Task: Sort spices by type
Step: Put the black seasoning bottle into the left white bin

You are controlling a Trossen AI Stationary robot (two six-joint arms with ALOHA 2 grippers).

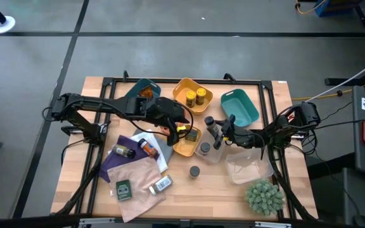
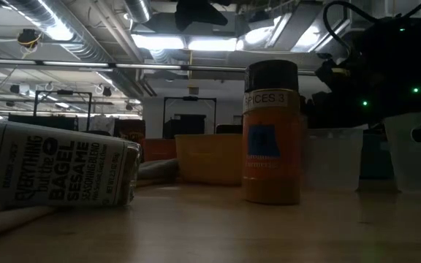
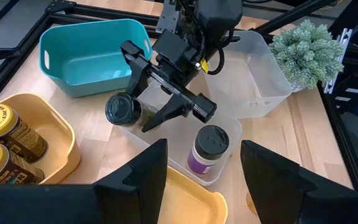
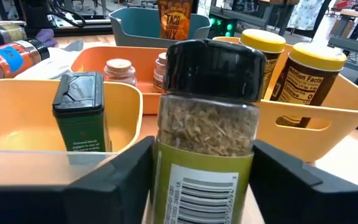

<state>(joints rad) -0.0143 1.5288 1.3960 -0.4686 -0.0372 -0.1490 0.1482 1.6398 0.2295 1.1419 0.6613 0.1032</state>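
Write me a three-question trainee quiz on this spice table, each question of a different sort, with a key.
1. True or false: the left gripper is holding a jar.
2. What does the right gripper grip?
A. a dark-lidded herb jar
B. a flat green packet
C. nothing
3. Fill in: the grey-lidded jar stands in the ___ tray.

Key: 1 false, its fingers are open with nothing between them; 2 A; 3 clear tray.
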